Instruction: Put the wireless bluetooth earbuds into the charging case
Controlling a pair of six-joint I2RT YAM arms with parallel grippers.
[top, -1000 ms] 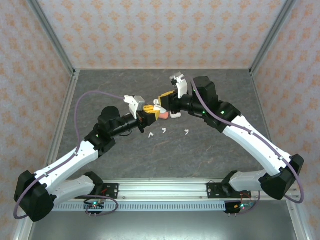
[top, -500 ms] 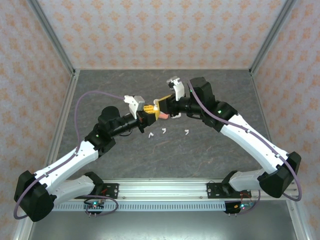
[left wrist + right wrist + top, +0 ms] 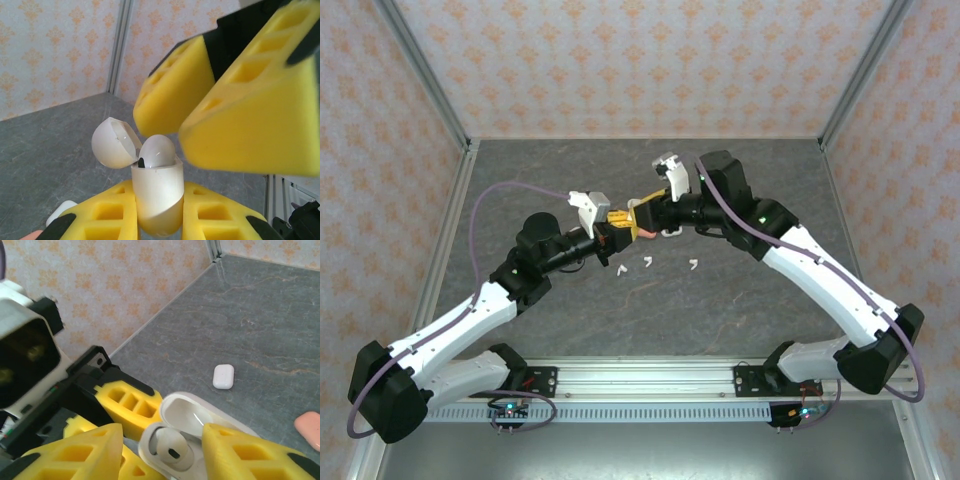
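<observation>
Yellow-padded, the left gripper (image 3: pixel 617 224) and right gripper (image 3: pixel 642 215) meet mid-table in the top view; spare earbuds (image 3: pixel 646 263) lie just nearer.

Left wrist: the left gripper clamps the open charging case (image 3: pixel 157 192), with one white earbud (image 3: pixel 156 151) sitting high in it.

Right wrist: the right gripper's jaws stand spread, clear of that earbud.

This looks like the insertion step; next probably calls for a gentle press home.

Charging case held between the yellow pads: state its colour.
White. The charging case shows best in the left wrist view.
</observation>
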